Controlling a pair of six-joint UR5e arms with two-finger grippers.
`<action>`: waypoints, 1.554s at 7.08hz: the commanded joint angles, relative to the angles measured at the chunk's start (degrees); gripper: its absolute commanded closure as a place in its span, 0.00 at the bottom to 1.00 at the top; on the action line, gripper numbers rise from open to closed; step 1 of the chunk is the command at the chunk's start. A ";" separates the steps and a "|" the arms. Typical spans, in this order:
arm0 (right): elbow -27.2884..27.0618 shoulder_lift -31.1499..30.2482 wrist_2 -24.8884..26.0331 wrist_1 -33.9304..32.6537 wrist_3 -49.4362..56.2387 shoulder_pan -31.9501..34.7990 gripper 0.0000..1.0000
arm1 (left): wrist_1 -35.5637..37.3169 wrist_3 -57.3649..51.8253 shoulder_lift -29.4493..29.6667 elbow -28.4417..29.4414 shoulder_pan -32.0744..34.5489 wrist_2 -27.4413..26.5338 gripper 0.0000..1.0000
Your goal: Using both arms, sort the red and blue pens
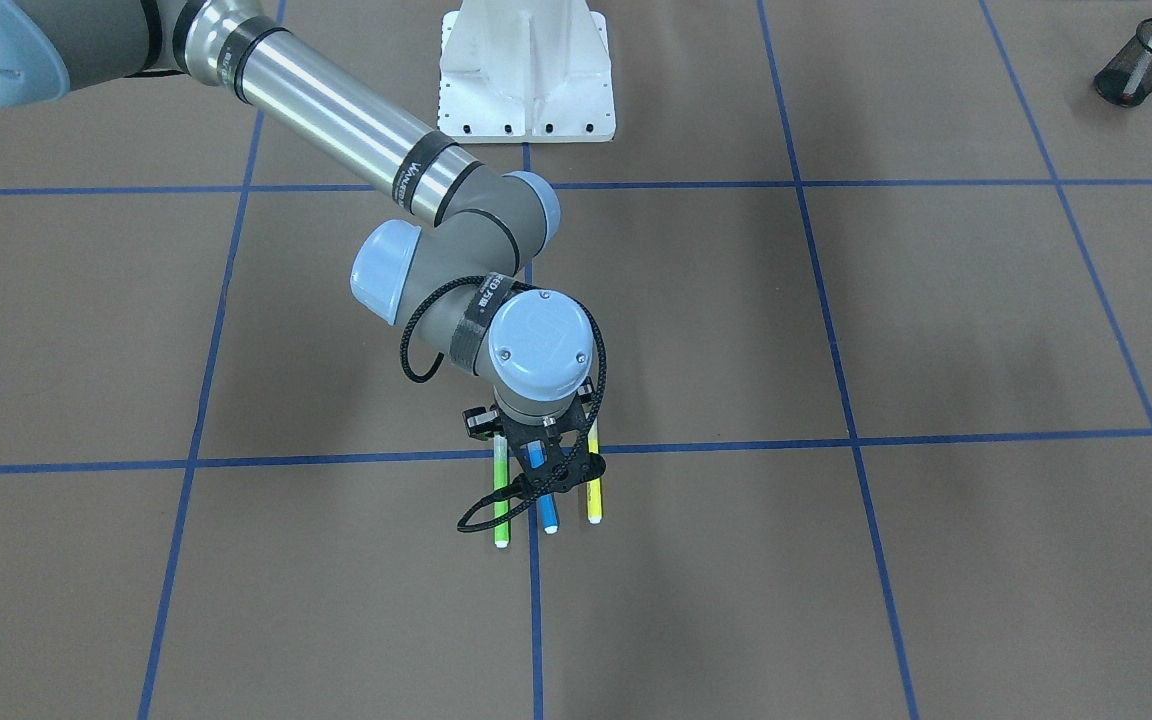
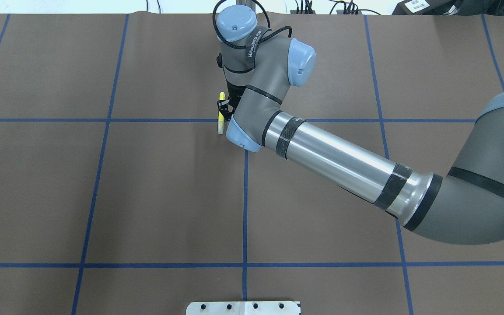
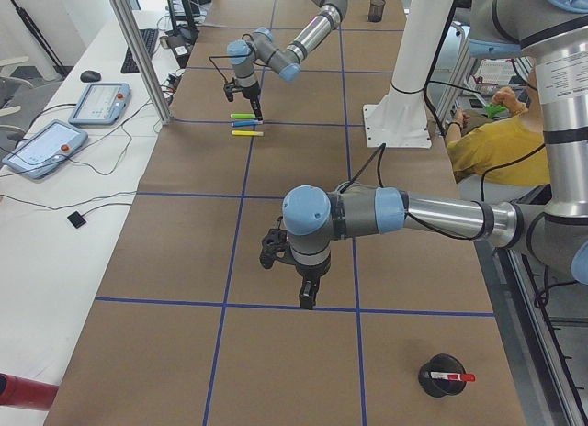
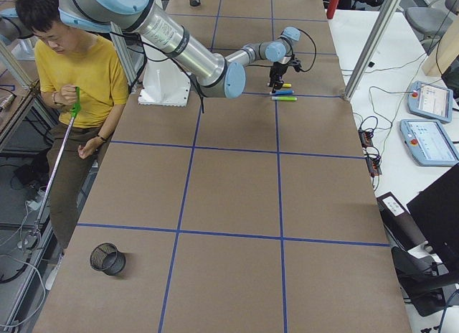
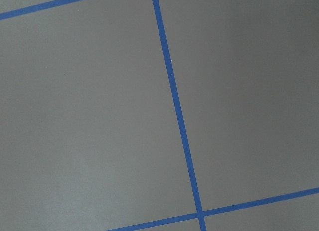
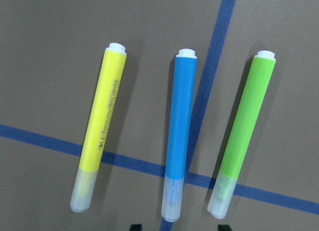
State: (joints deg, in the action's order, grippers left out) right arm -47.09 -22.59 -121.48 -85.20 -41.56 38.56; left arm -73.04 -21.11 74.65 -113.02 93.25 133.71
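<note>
The blue pen (image 6: 179, 136) lay between yellow marker (image 6: 99, 136) and green marker (image 6: 241, 136), long axis toward the robot, clear cap nearest it. Above hung the right gripper (image 1: 543, 480), jaws wide; left gripper (image 3: 309, 297) jaws indiscernible.

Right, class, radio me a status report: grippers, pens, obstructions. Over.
Right gripper open, above blue pen. Left gripper over table, state unclear. Red pen in mesh cup. Green marker, yellow marker flank blue pen, close either side.
</note>
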 commanded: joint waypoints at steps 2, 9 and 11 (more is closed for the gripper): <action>1.12 0.27 0.10 2.05 -0.28 -0.59 0.52 | -0.96 -0.07 -0.12 0.69 0.00 0.06 0.00; 2.79 0.27 0.37 3.82 -4.49 -1.11 0.58 | -0.97 -0.07 -0.12 0.78 0.00 0.06 0.00; 2.79 0.27 0.28 3.82 -5.72 -1.11 0.60 | -0.97 -0.16 -0.20 0.78 0.00 0.06 0.00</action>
State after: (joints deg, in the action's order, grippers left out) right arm -44.30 -22.32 -121.13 -81.39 -46.46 37.47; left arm -74.00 -21.20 74.51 -112.24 93.25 133.77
